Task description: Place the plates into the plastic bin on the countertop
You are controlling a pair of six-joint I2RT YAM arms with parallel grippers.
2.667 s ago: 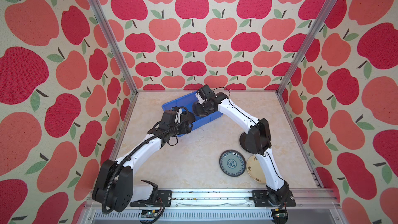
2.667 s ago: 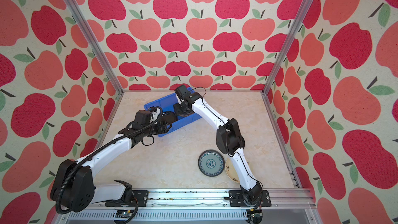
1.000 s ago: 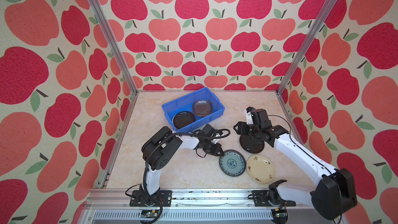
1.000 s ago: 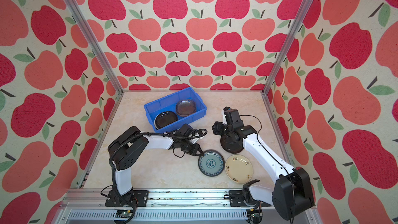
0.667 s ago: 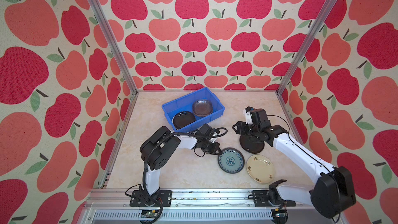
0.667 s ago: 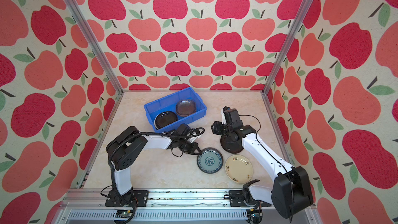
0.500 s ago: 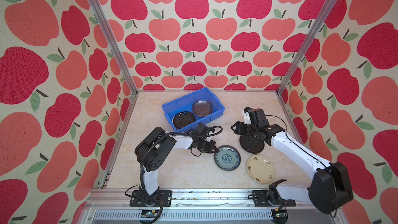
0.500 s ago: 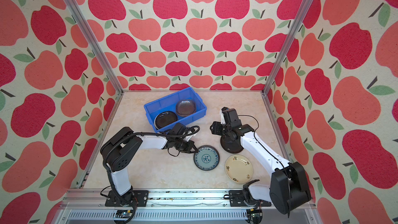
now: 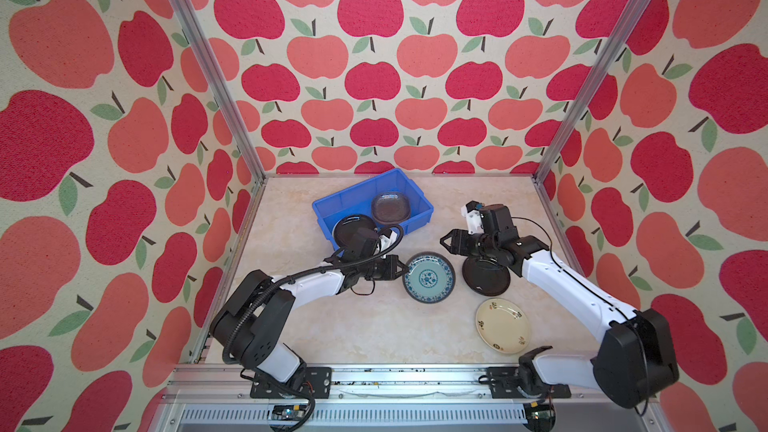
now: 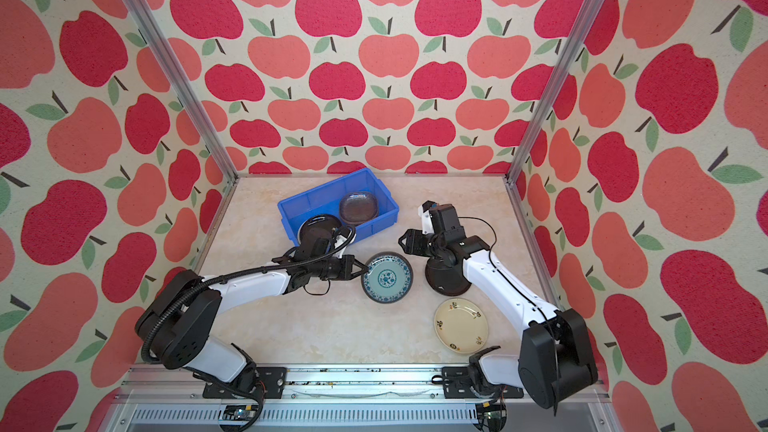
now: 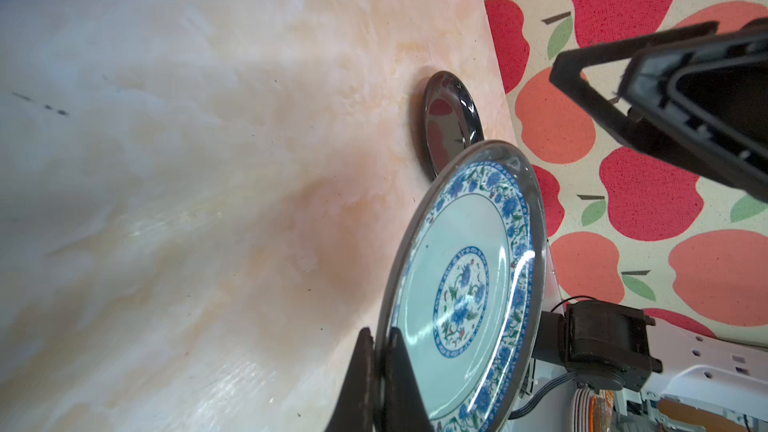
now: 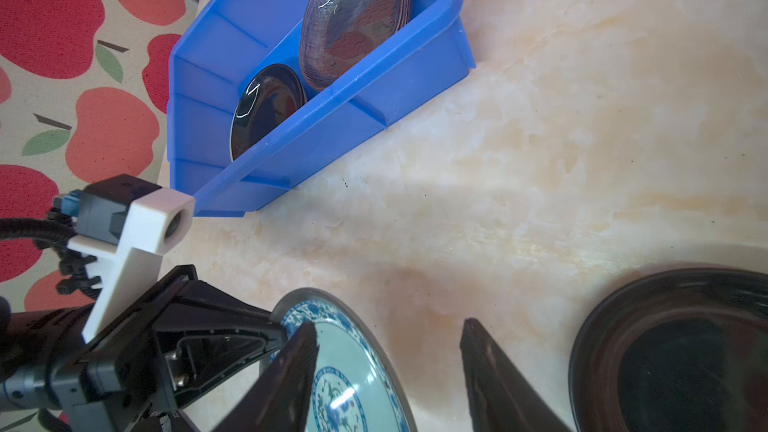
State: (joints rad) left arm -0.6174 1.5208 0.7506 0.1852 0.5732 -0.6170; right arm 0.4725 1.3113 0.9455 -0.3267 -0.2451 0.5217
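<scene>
Countertop (image 9: 332, 326): three plates loose, right of centre. Bin (image 9: 345, 203) at back holds glass plate (image 9: 390, 207) + binned black plate (image 9: 348, 229); looks like room for more.
Teal plate (image 9: 429, 277) just in front of bin, black plate (image 9: 486, 280) beside it, cream plate (image 9: 503, 326) nearer front.
Likely glazed ceramic: stiff, slick, chippable, moderate weight. Rim is only hold.
Left gripper (image 9: 402, 270) clamped on teal plate rim. Thin edge pinch, so plate may pivot or slip.
Right gripper (image 12: 386, 334) jaws apart, empty, near black plate.
</scene>
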